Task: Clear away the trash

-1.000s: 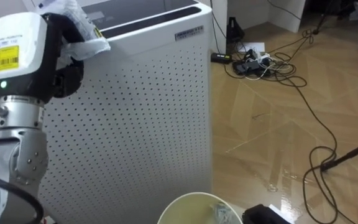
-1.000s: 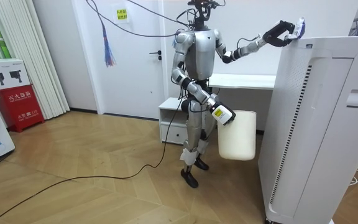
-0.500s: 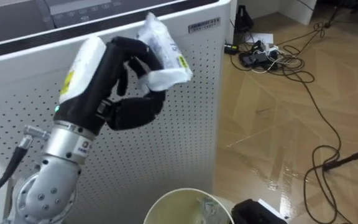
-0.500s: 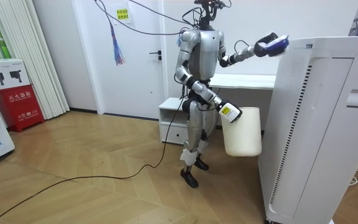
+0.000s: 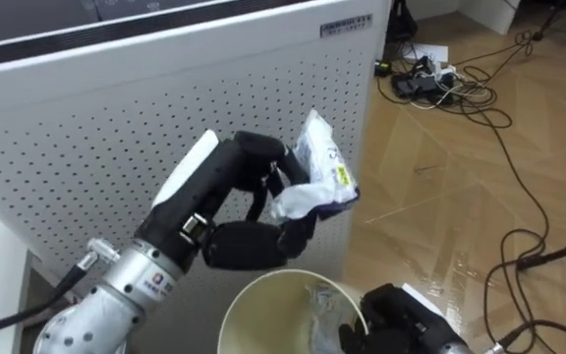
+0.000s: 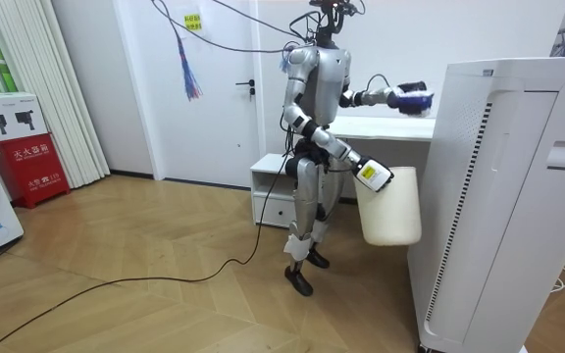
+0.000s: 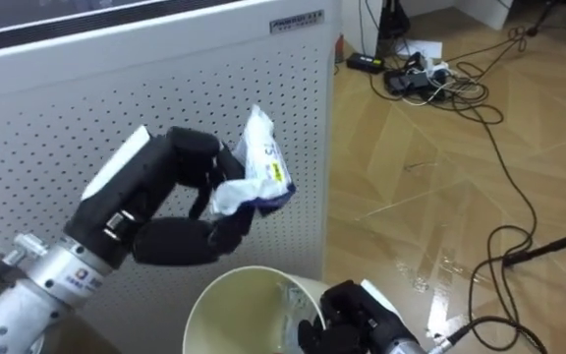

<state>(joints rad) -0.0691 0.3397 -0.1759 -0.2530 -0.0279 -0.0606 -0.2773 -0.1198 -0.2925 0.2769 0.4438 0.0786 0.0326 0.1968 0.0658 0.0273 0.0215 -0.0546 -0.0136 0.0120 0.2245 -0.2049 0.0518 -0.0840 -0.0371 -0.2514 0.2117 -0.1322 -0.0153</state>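
Note:
My left hand is shut on a crumpled white plastic wrapper with a yellow label, held in front of the white perforated appliance. Just below it is the open mouth of a cream bin, with some rubbish lying inside. My right hand grips the bin's near rim, its dark fingers curled over the edge. In the room view I stand beside the appliance, left hand out at chest height and the bin hanging at hip height.
The tall appliance stands close on the room view's right. Behind me is a low white cabinet. A tangle of cables and a power strip lies on the wooden floor, and a black cable loops nearer.
My left hand has come down from the appliance's top edge with the wrapper, and now hangs over the bin. The bin has swung a little closer to the appliance.

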